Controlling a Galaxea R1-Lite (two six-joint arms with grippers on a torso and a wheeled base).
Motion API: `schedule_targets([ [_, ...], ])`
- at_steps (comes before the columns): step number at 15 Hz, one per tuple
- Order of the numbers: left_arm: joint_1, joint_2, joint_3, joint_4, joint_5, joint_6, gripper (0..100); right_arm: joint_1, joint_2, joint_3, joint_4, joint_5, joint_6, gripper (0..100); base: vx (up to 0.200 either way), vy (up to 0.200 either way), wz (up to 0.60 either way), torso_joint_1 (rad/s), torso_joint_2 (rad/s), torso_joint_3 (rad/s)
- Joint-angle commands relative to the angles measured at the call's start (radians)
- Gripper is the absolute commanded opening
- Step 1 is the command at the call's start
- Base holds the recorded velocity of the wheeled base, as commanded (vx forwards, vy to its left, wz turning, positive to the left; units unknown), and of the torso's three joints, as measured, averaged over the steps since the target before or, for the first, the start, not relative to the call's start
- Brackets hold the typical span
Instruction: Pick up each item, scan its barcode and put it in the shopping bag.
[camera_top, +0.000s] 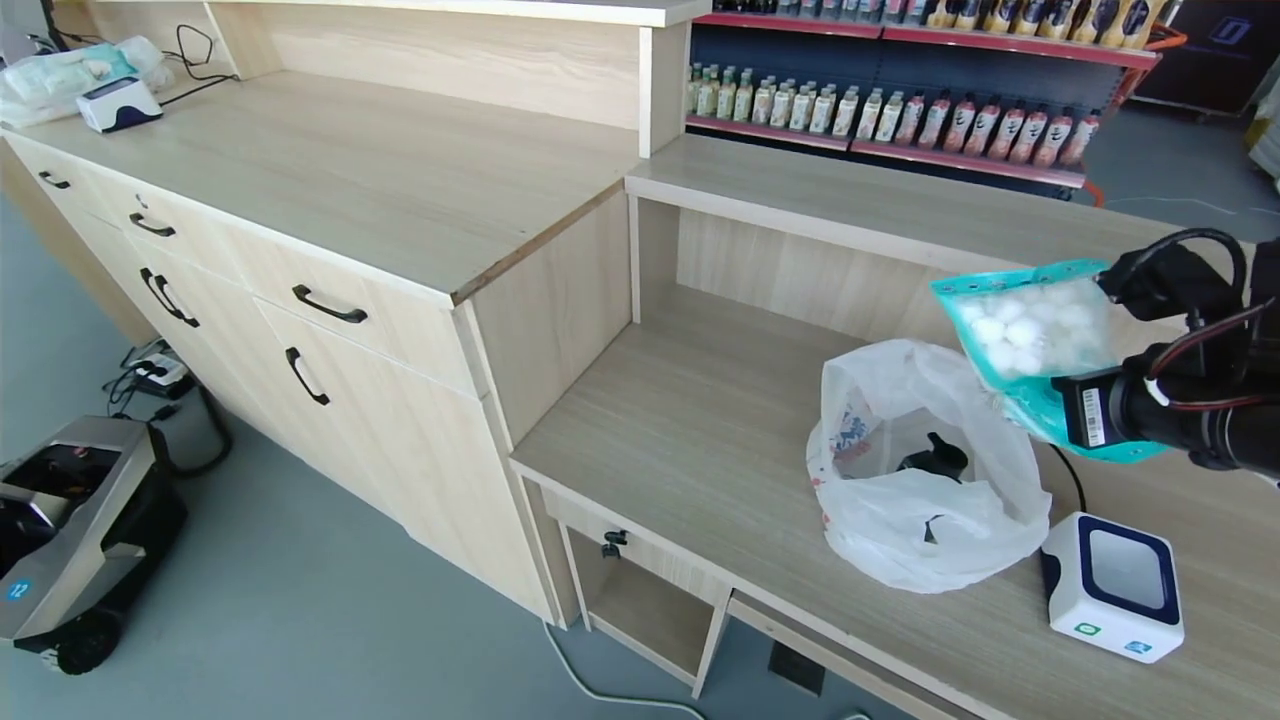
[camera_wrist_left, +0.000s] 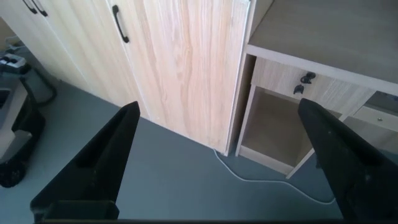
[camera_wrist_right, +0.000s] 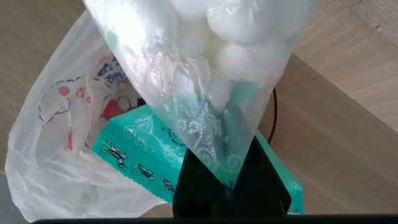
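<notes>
Head view caught the right claw pinched tight on the cotton-ball packet, tilted 11-to-5 o'clock, with the shopping bag gaping at its 8 o'clock and the scanner near 6.

Head camera overlooks the counter; right wrist hangs close above its shopping bag; left faces floor.

Shop, likely: checkout counter, scanner, bottled-drink shelves

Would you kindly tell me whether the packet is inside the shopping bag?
No, the right gripper holds the packet up in the air, outside the bag.
</notes>
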Motion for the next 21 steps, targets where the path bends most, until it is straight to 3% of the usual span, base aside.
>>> schedule_targets([
  [1,-0.002,0.0,0.0,0.0,0.001,0.0,100,-0.039,0.08,-0.002,-0.009,-0.001,0.0,0,0.0,0.0,0.0,0.0,0.0,0.0],
  [10,-0.002,0.0,0.0,0.0,0.001,0.0,100,-0.142,0.186,0.005,-0.015,-0.001,-0.002,0,0.0,0.0,0.0,0.0,0.0,0.0],
  [21,-0.002,0.0,0.0,0.0,0.001,0.0,100,-0.115,0.33,-0.007,-0.075,0.001,-0.003,0,0.0,0.0,0.0,0.0,0.0,0.0],
])
